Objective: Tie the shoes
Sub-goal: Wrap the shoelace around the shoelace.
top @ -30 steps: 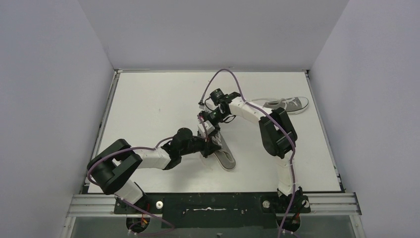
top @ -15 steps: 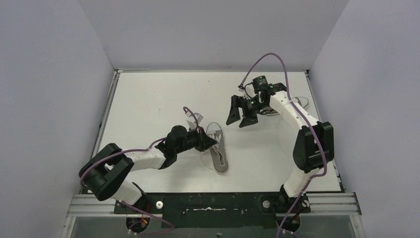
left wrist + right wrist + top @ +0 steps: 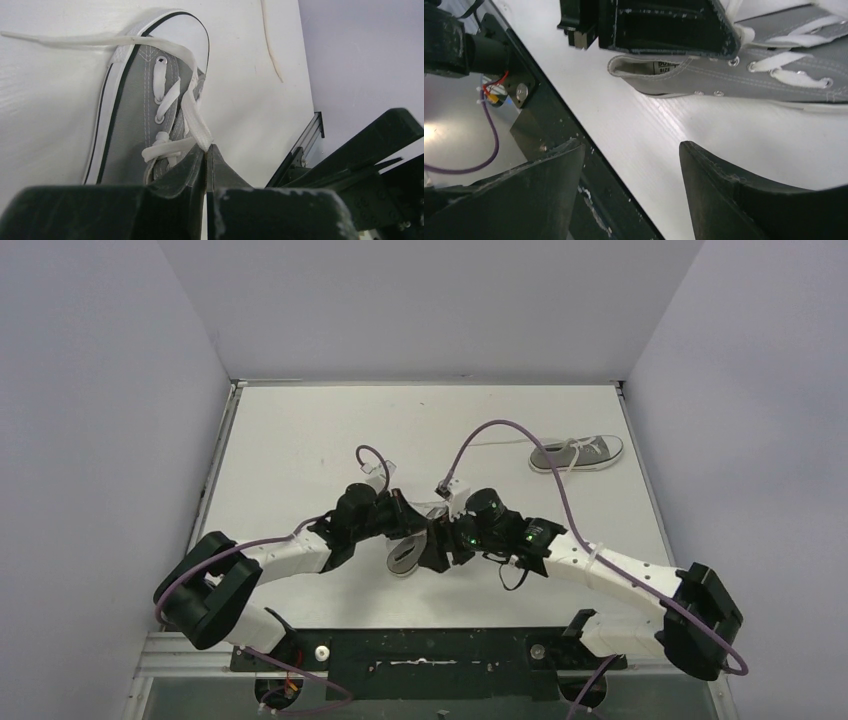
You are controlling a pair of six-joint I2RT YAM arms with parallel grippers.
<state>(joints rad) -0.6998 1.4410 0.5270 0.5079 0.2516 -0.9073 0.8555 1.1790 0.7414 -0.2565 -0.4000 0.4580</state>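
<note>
Left wrist view: the left end effector [image 3: 206,150] is clenched on a lace [image 3: 192,112] of the near shoe [image 3: 135,100], mid-table [image 3: 300,440]. No bow yet. The right end effector [image 3: 631,147] is open and empty beside the heel. The far shoe [image 3: 576,452], back right, looks untied too.

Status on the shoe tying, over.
Left gripper shut on a lace of the near shoe. Right gripper open, empty, by that shoe's heel. Second shoe far right, untouched. Grippers close together, tight working room.
</note>
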